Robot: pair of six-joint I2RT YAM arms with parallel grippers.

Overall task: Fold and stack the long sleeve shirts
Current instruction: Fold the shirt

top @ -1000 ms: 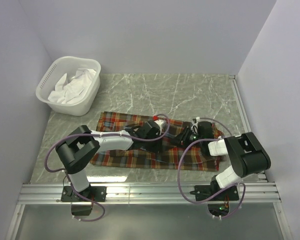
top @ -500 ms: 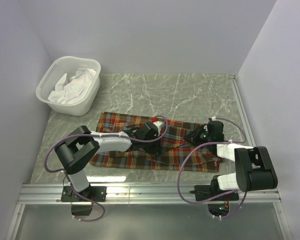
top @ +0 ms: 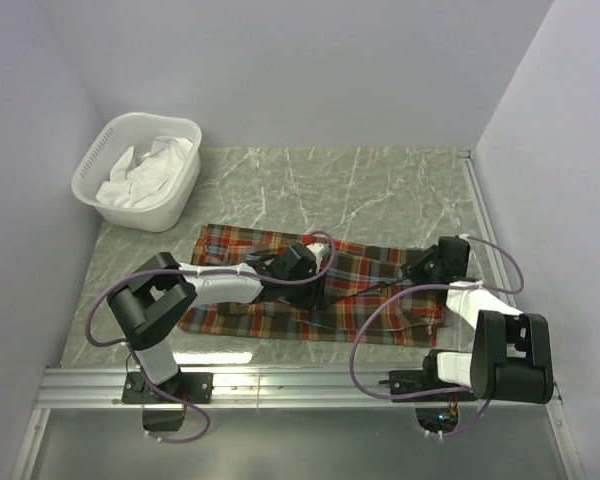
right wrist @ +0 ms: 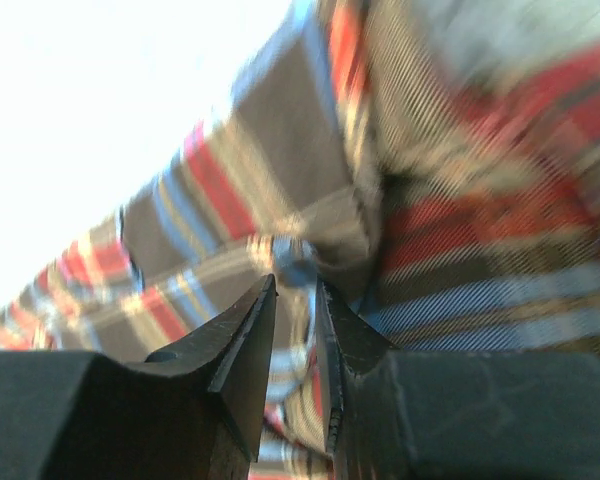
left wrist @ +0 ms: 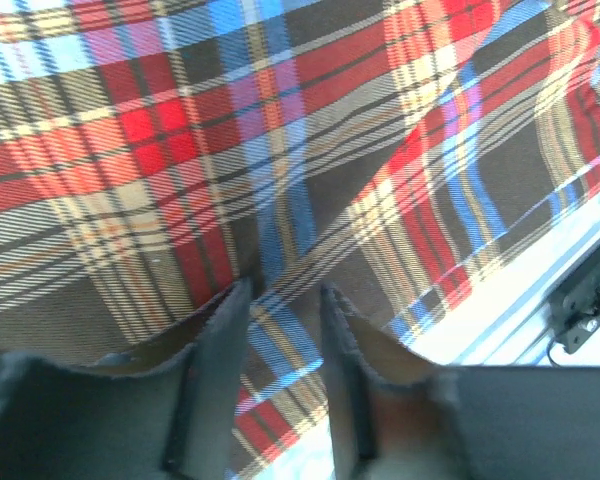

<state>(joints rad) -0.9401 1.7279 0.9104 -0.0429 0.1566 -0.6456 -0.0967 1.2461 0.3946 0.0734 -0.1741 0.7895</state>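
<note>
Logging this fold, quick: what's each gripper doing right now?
Left gripper: open, over the shirt.
Right gripper: closed on the shirt.

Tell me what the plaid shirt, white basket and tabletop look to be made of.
The plaid shirt: woven cloth, matte; fine diagonal weave lines show up close, likely cotton flannel. The basket: white moulded plastic, slight gloss, slotted walls. The tabletop: grey-green marble look with white veins, faint sheen; stone or printed laminate, can't tell.

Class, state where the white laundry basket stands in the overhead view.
In the top view, the white basket stands at the far left corner of the table, beyond the plaid shirt.
</note>
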